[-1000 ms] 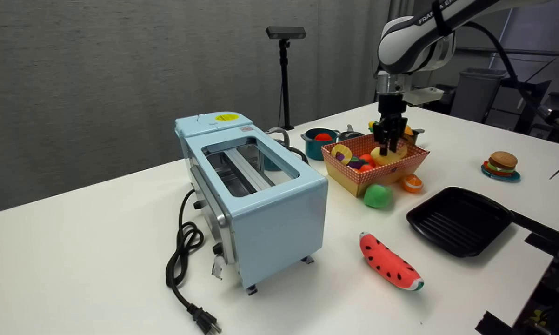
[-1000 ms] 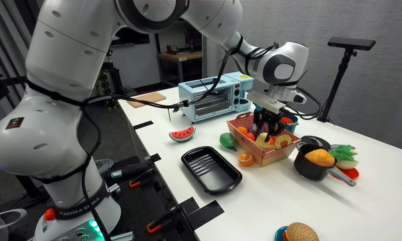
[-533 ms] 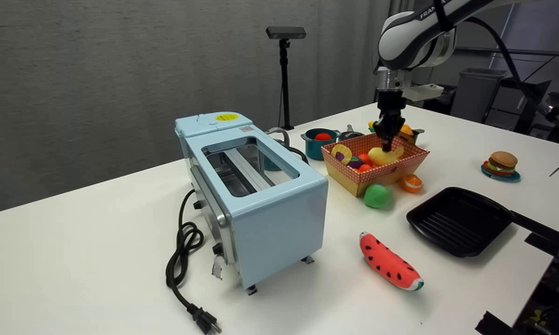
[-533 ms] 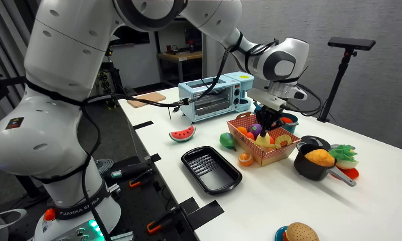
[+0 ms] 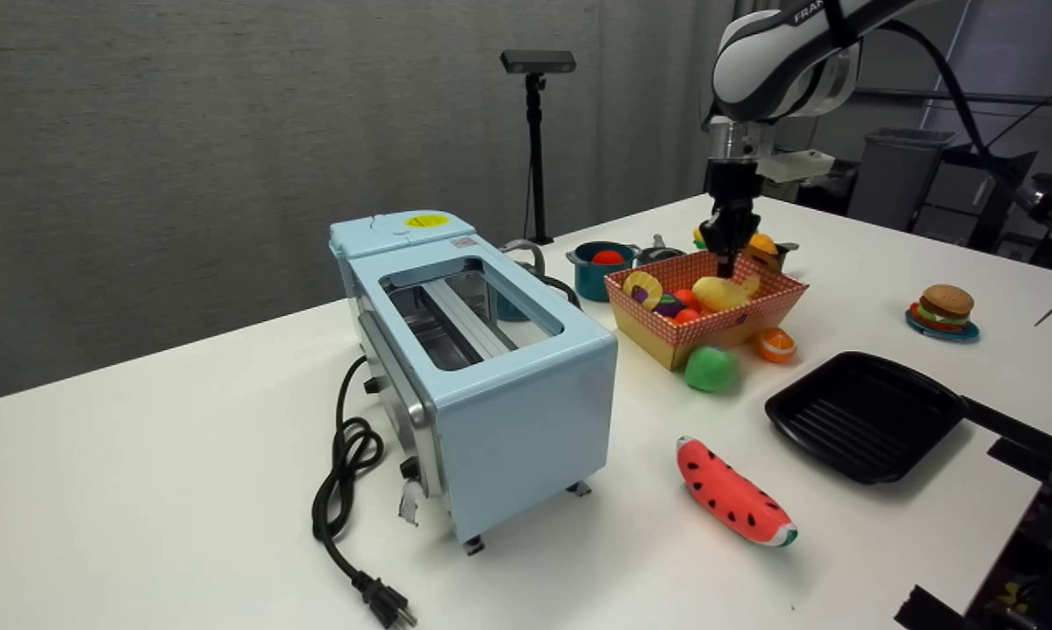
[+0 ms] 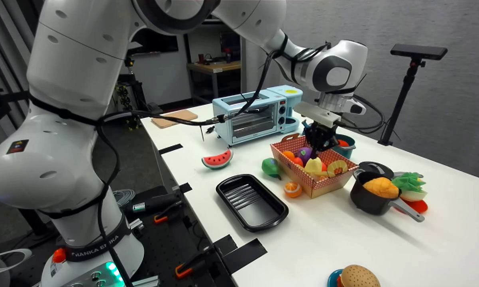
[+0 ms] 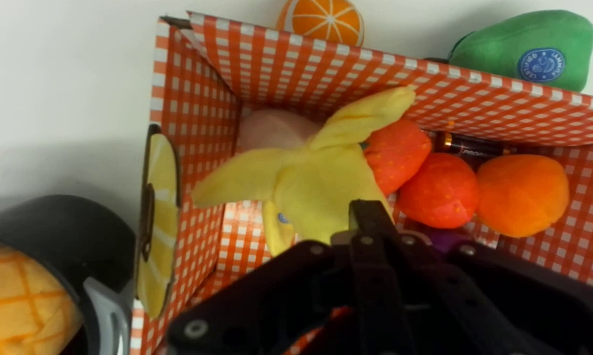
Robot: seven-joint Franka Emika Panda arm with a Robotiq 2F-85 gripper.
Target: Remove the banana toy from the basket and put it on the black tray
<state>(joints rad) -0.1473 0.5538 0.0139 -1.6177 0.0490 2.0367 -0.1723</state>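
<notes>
Pincer slightly higher, closed at banana toy, grip unclear

in an exterior view, a light-blue, box-shaped toaster oven stands mid-frame, with a black power cord toward the lower left; a red, black-seeded watermelon slice toy lies at lower right. in an exterior view, a round black pot at the right holds a yellow-orange fabric toy. in the wrist view, a green, rounded toy lies at upper right.
</notes>
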